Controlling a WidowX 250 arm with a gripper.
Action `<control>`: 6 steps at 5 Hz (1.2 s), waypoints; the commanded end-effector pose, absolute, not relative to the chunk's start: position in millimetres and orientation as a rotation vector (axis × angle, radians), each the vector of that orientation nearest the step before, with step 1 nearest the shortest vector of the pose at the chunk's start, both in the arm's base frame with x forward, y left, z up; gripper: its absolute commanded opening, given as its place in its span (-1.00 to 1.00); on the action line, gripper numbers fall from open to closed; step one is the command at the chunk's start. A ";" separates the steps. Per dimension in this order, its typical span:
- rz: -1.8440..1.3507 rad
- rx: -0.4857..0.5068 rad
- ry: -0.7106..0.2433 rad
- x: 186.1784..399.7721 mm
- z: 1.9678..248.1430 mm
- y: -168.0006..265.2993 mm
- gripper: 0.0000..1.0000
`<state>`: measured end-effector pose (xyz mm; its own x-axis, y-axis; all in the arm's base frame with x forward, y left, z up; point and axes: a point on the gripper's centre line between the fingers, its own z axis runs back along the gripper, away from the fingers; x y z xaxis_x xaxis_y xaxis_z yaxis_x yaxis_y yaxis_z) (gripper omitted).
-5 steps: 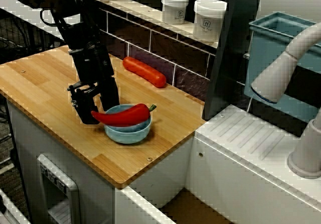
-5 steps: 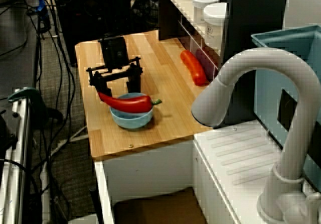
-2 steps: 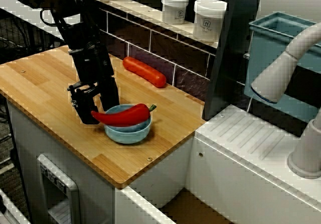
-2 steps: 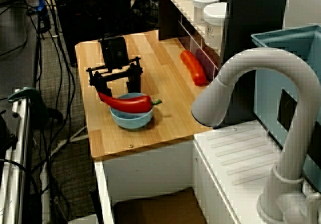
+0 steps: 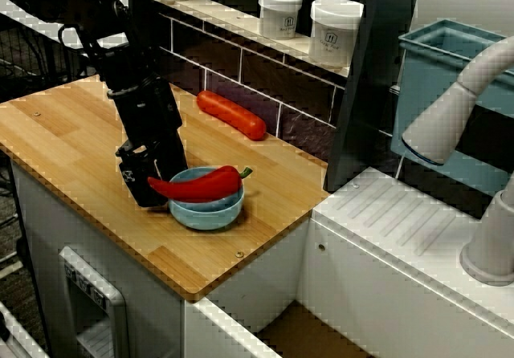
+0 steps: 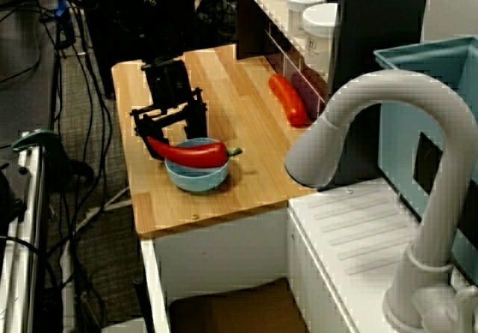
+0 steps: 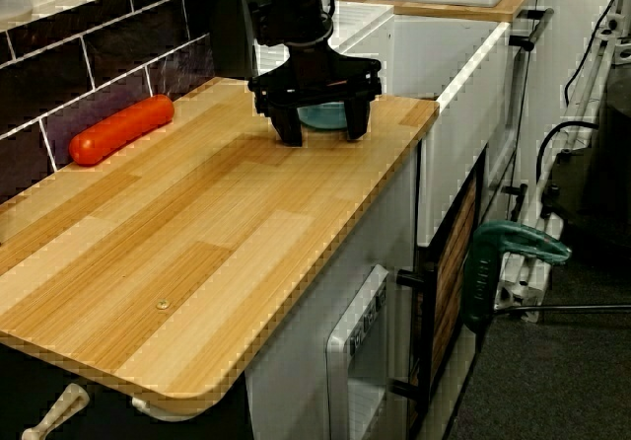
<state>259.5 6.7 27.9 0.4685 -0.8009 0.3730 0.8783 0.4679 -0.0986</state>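
Counter [image 5: 64,141]: one wooden top, one robot arm over it.

Gripper [image 6: 171,132]: one, pointing down at the counter and standing just behind the bowl. In the view past the faucet and the view along the counter its two fingers [image 7: 291,124] are spread wide with nothing between them, so the jaws are parted and empty.

Pepper [image 5: 197,186]: one, red with a green stem. It lies across the rim of the bowl [image 5: 205,213], and its pointed end sticks out to just beside one finger. Whether they touch, I cannot tell.

Bowl: one, light blue, near the counter's front corner.

Sausage [image 5: 231,114]: one, orange-red, against the tiled wall and well apart from the bowl.

Jars [image 5: 279,13]: two white ones on the shelf, and a third cut off at the frame edge.

Faucet [image 5: 458,109]: one, grey-white.
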 end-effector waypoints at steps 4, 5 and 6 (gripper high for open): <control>-1.005 -0.262 -0.355 260.8 85.7 15.3 1.00; -0.988 -0.319 -0.375 257.8 105.3 9.0 1.00; -0.957 -0.325 -0.366 258.6 107.3 -4.1 1.00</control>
<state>250.0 -8.5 92.7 0.5479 -0.7225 0.4216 0.8286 0.5382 -0.1545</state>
